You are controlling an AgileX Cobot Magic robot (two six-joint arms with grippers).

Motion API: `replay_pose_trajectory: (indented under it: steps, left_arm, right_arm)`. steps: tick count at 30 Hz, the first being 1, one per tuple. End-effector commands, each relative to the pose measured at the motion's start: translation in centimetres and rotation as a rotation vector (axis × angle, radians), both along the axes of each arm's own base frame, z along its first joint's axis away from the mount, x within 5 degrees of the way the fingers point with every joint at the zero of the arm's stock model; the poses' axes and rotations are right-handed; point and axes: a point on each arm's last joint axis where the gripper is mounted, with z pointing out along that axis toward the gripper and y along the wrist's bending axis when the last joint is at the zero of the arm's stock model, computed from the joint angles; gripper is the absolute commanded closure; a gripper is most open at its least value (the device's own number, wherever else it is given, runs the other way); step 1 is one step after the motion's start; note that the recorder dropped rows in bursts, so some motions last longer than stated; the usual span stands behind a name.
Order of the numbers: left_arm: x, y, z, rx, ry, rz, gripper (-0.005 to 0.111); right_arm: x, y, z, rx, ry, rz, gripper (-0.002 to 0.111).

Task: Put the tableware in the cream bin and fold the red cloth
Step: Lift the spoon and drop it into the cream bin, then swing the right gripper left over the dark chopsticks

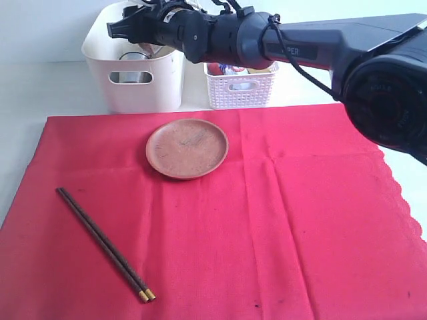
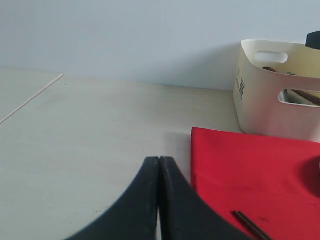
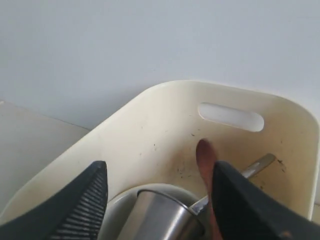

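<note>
My right gripper [image 1: 115, 29] [image 3: 159, 200] hangs open over the cream bin [image 1: 137, 93] [image 3: 150, 135] [image 2: 270, 100], holding nothing. Inside the bin lie the steel cup [image 3: 160, 215], the pale bowl [image 3: 117, 210], the wooden spoon [image 3: 205, 160] and the steel knife [image 3: 257, 165]. The brown clay plate [image 1: 187, 148] sits on the red cloth [image 1: 267, 220] [image 2: 250, 170], which lies spread flat. Dark chopsticks [image 1: 103, 243] [image 2: 250, 225] lie on the cloth at front left. My left gripper [image 2: 159, 160] is shut and empty over the bare table beside the cloth's edge; the exterior view does not show it.
A white lattice basket [image 1: 240, 87] with food items stands right of the cream bin. The right arm [image 1: 300, 47] stretches across the back of the scene. A scalloped cloth edge [image 1: 400, 193] runs along the right.
</note>
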Motion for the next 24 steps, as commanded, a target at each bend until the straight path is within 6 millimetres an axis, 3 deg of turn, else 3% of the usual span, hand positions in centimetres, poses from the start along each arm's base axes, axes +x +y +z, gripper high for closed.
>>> replay_pose_trajectory:
  steps: [1,5,9,18,24]
  left_arm:
    - [0.0,0.0,0.0,-0.005,-0.002,0.004,0.105]
    - [0.0,0.0,0.0,-0.005,-0.002,0.004,0.105]
    - [0.0,0.0,0.0,-0.005,-0.002,0.004,0.105]
    - [0.0,0.0,0.0,-0.005,-0.002,0.004,0.105]
    - [0.0,0.0,0.0,-0.005,-0.002,0.004,0.105]
  right_arm:
    - [-0.6,0.0,1.5,-0.035,0.045,0.044,0.049]
    - [-1.5,-0.3,3.9,-0.063,0.076,0.086,0.049]
    - [-2.5,-1.2,7.6,-0.094,0.08,0.128,0.049]
    - [-6.3,-5.1,15.3,-0.319,0.104,0.208,0.049]
    - [-9.1,-7.5,17.3,-0.457,0.252,0.262,0.05]
